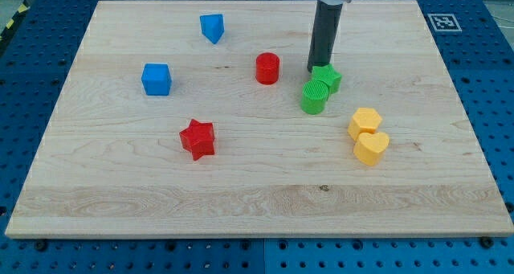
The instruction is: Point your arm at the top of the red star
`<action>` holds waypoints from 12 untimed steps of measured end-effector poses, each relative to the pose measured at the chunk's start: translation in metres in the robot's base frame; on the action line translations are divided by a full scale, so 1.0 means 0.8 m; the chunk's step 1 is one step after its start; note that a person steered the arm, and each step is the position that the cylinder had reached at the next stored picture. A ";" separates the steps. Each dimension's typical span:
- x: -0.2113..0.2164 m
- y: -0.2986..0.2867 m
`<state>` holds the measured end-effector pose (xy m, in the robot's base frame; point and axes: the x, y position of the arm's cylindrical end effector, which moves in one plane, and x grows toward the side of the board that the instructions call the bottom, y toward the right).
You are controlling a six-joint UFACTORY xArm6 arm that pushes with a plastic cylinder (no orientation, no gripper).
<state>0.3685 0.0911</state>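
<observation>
The red star (197, 139) lies on the wooden board (120, 194), left of the middle and toward the view's bottom. My tip (316, 70) is at the end of the dark rod that comes down from the view's top. It rests on the board right at the upper-left edge of the green star (327, 77). It is far to the right of and above the red star. A red cylinder (267, 68) stands between them, to the left of my tip.
A green cylinder (314, 97) touches the green star from below. A yellow hexagon (365, 122) and a yellow heart (371, 148) sit at the right. A blue cube (157, 79) and a blue wedge-like block (212, 27) sit at the upper left.
</observation>
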 end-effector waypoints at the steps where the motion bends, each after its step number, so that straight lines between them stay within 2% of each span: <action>1: -0.018 0.000; 2: -0.064 -0.012; 3: -0.080 -0.063; 5: -0.061 -0.151; 7: -0.016 -0.162; 9: -0.005 -0.162; 12: 0.044 -0.162</action>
<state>0.4035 -0.0389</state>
